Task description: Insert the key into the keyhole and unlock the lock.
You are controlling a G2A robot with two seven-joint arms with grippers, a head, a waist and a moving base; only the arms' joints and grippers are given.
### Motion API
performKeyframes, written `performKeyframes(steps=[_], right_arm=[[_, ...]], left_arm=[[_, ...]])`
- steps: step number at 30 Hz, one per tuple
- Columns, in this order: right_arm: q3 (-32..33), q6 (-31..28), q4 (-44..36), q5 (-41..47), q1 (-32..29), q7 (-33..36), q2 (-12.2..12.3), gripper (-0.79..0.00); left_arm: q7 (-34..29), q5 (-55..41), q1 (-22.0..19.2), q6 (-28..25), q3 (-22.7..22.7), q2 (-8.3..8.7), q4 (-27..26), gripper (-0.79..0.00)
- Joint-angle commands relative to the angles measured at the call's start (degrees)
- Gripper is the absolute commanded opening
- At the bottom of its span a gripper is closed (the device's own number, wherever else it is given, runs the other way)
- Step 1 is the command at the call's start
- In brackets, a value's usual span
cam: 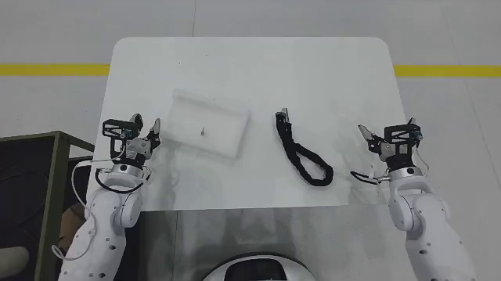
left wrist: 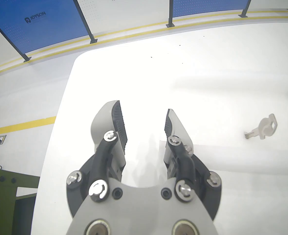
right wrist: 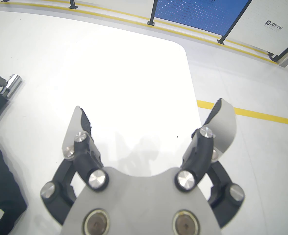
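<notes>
Down at the near edge of the white table [cam: 329, 70], the left gripper [cam: 146, 124] hangs by the left corner with its jaws parted a moderate way. The ribbed pads [left wrist: 119, 123] face each other across a bare gap, grasping nothing and touching nothing. Its arm comes up from below the table edge, and the fingers point away from the robot, toward the far side.

At the near right corner the right gripper [cam: 385, 126] has its jaws spread much wider, splayed almost into a V in the right wrist view [right wrist: 151, 113], and it too is released and empty. In the top view its fingers are turned inward toward the table's middle, with one finger over the right edge.

Farther in, between the two arms but nearer the right one, lies the lock [cam: 301, 152]. It is a black sleeved loop stretched out on the table, with its shiny metal end [right wrist: 13, 83] pointing to the far side, well apart from either gripper.

Left of the lock sits a shallow white tray [cam: 235, 128], set at a slant, its near left corner close to the left gripper's fingertips. The key [left wrist: 262, 128] lies flat inside the tray, about at its middle [cam: 203, 131], untouched.
</notes>
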Motion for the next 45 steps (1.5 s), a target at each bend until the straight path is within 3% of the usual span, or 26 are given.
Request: performKeyframes(steps=[1, 3, 6, 8, 12, 15, 18, 22, 33, 34, 36, 40, 45], right_arm=[[0.0, 0.0, 0.0, 0.0, 0.0, 0.0, 0.0, 0.0], [0.0, 0.0, 0.0, 0.0, 0.0, 0.0, 0.0, 0.0], [0.0, 0.0, 0.0, 0.0, 0.0, 0.0, 0.0, 0.0], [0.0, 0.0, 0.0, 0.0, 0.0, 0.0, 0.0, 0.0], [0.0, 0.0, 0.0, 0.0, 0.0, 0.0, 0.0, 0.0], [0.0, 0.0, 0.0, 0.0, 0.0, 0.0, 0.0, 0.0], [0.0, 0.0, 0.0, 0.0, 0.0, 0.0, 0.0, 0.0], [0.0, 0.0, 0.0, 0.0, 0.0, 0.0, 0.0, 0.0], [0.0, 0.0, 0.0, 0.0, 0.0, 0.0, 0.0, 0.0], [0.0, 0.0, 0.0, 0.0, 0.0, 0.0, 0.0, 0.0], [0.0, 0.0, 0.0, 0.0, 0.0, 0.0, 0.0, 0.0], [0.0, 0.0, 0.0, 0.0, 0.0, 0.0, 0.0, 0.0], [0.0, 0.0, 0.0, 0.0, 0.0, 0.0, 0.0, 0.0]], left_arm=[[0.0, 0.0, 0.0, 0.0, 0.0, 0.0, 0.0, 0.0], [-1.92, 0.02, -1.31, -0.18, -0.23, 0.02, -0.76, 0.0], [-11.86, -8.0, -6.93, 0.15, -1.39, -0.15, -4.31, 0.0], [-23.85, -14.57, -12.02, -1.05, -1.63, -0.07, -5.88, 0.0], [-49.5, -26.32, -26.79, 0.63, -0.16, 0.15, -3.71, 0.0], [-64.68, -32.97, -36.69, 4.52, 2.3, 0.18, -0.52, 0.0], [-75.99, -36.05, -43.33, 8.34, 5.12, 0.23, 2.39, 0.0], [-79.14, -41.54, -45.06, 10.37, 5.58, 0.21, 4.51, 0.0], [-79.14, -41.54, -45.06, 10.37, 5.58, 0.21, 4.51, 0.0], [-81.42, -42.02, -43.98, 9.19, 7.27, 0.18, 5.36, 0.0], [-87.28, -37.82, -45.6, 6.63, 12.31, 0.31, 5.0, 0.0], [-88.0, -35.61, -51.76, 2.76, 23.6, 0.62, 6.45, 0.0], [-88.0, -35.27, -58.3, 5.24, 32.85, 2.4, 7.08, 0.0]])
